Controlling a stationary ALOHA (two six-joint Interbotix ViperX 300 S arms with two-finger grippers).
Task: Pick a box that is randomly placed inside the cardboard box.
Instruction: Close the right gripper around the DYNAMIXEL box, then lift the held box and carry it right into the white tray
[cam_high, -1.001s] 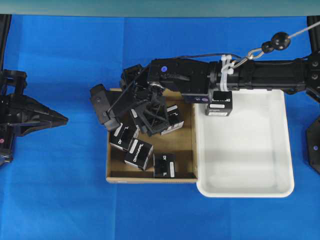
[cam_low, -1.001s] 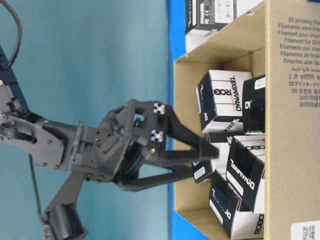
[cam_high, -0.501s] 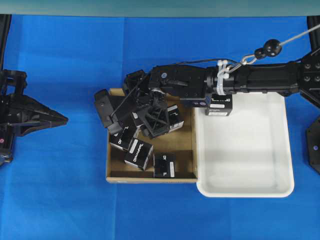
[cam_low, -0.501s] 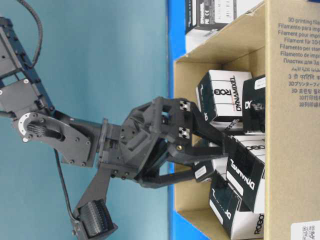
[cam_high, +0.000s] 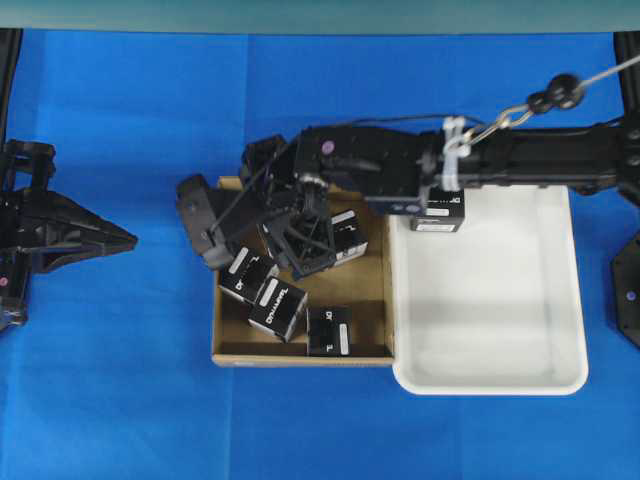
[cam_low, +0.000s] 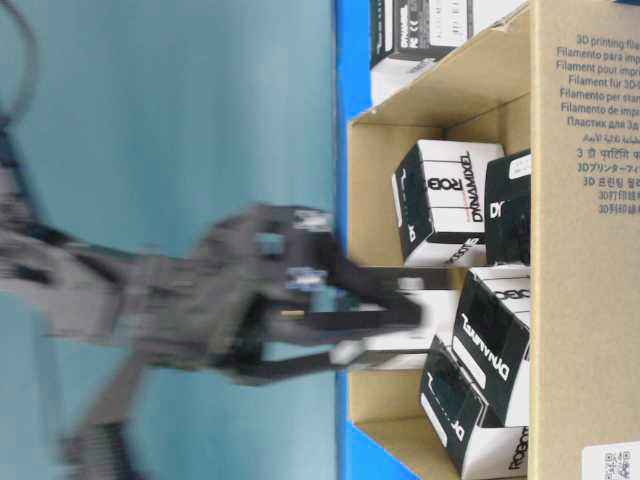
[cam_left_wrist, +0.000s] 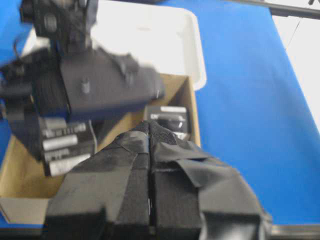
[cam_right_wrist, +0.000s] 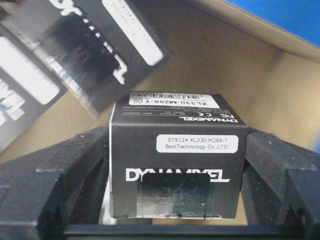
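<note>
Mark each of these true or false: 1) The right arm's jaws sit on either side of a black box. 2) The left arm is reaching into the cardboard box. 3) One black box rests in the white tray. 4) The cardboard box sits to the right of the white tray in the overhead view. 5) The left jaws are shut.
1) True: in the right wrist view the right gripper has a black box between its jaws.
2) False: the left gripper hangs over the blue cloth, apart from the cardboard box.
3) True: one sits at the far corner of the white tray.
4) False: it sits to the tray's left.
5) True.
</note>
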